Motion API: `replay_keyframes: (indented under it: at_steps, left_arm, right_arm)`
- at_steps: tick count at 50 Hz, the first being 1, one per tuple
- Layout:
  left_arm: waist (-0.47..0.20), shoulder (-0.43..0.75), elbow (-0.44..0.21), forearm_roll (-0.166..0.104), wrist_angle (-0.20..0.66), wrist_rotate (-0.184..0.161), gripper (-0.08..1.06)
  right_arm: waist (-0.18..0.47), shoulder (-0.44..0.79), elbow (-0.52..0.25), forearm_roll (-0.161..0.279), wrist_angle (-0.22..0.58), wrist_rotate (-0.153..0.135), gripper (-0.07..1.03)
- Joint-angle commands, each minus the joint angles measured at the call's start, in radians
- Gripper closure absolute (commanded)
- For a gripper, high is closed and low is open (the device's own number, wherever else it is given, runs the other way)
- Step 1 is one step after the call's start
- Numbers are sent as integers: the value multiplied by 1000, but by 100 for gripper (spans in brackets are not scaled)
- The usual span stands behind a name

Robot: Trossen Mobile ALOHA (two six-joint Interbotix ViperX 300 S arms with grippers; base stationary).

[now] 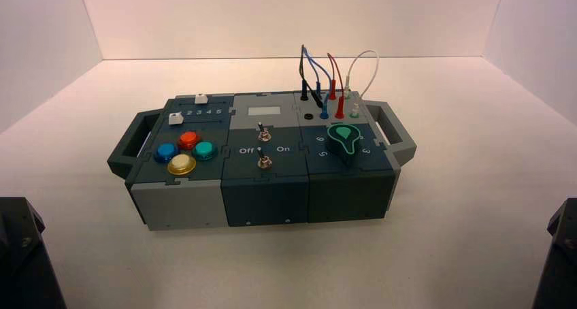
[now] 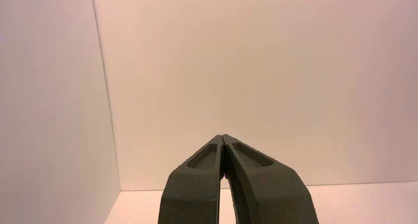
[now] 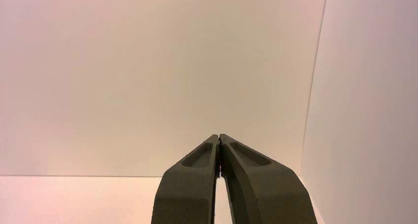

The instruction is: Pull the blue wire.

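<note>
Both arms are parked at the near side, with the left gripper [image 2: 222, 137] and right gripper [image 3: 219, 136] apart, one on each side. Fingers are clenched on both, tips together, nothing gripped. The box [image 1: 265, 199] is set farther out, between the two sets of fingers, touched by neither. On its near part, toward the left fingers, four buttons are grouped: yellow [image 1: 182, 164], blue [image 1: 167, 152], green [image 1: 204, 150], red [image 1: 189, 140]. Two metal toggle switches [image 1: 265, 160] are mounted mid-box, between both sets of fingers; a dark knob with a green outline [image 1: 343, 140] is placed toward the right fingers. Farther out, two white sliders [image 1: 176, 118] are seen on the left fingers' side, a small display [image 1: 264, 110] in the middle. The blue wire [image 1: 315, 60] is located at the far part, on the right fingers' side, looped up between two blue plugs, both seen at the panel. Black [image 1: 301, 62], red [image 1: 338, 68] and white wires [image 1: 373, 74] are grouped around it. One black plug [image 1: 317, 99] is tilted over.
</note>
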Motion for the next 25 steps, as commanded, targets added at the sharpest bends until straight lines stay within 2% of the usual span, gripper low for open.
replay_keyframes:
  at_steps: [1, 14, 20, 25]
  left_arm:
    - [2, 6, -14, -2, -5, 5, 101]
    - [0, 11, -15, -3, 3, 5, 101]
    - [-12, 43, -37, -5, 94, 0, 101]
    - [-69, 58, -69, -5, 201, 2, 101]
  right_arm:
    - [2, 3, -20, 0, -5, 5, 98]
    - [3, 9, -21, 0, 14, 5, 98]
    - [32, 38, -46, 2, 94, 6, 99]
    - [97, 77, -77, 3, 175, 11, 99]
